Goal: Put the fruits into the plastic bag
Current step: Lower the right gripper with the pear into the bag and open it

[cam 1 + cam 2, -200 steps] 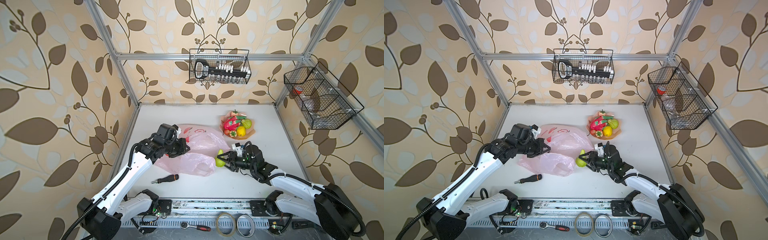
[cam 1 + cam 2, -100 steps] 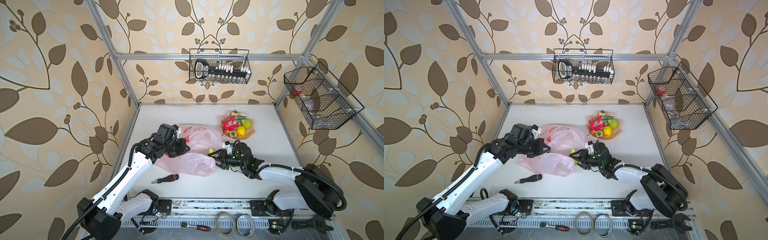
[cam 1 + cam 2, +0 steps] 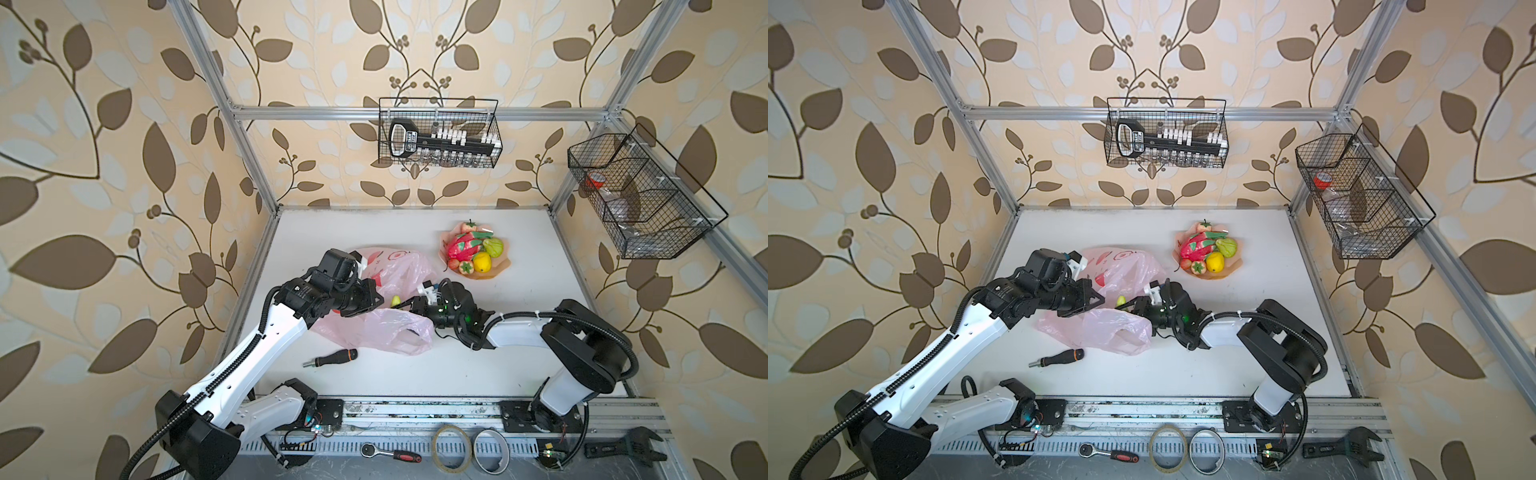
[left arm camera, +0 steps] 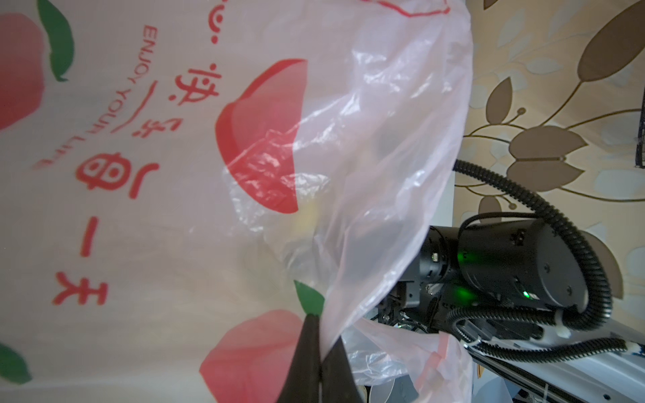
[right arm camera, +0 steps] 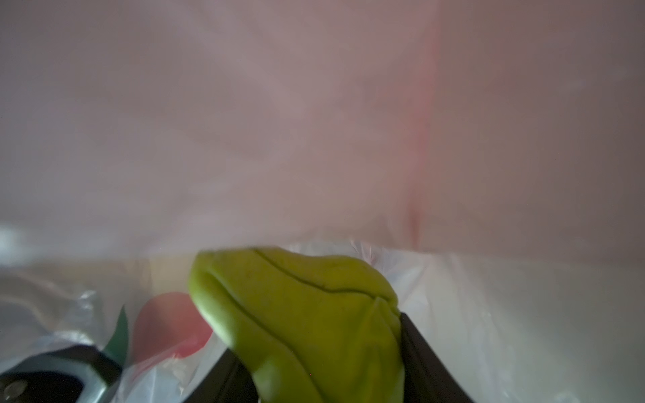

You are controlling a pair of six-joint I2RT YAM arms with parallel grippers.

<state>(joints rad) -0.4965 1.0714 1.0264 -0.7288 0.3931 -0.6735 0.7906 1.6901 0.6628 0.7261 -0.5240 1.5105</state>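
L gripper (image 4: 319, 352) closed on bag (image 4: 167, 195) edge, edge lifted off table (image 3: 519, 353), R gripper (image 5: 321, 363) gripping green pear (image 5: 296, 303), pear at bag mouth w/ plastic above & below, other fruits (image 3: 471, 251) on plate (image 3: 496, 272), back right, apart from bag, screwdriver (image 3: 330, 358) near bag

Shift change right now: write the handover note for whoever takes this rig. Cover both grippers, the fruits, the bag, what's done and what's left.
Left gripper: shut on the plastic bag's edge, holding it lifted.
Right gripper: shut on the green pear, at the bag's mouth, not released.
Plate: holds the dragon fruit, lemon, green fruit, persimmon and strawberries.
Done: no fruit seen lying loose in the bag.
Left: release the pear, then bag the plate's fruits.
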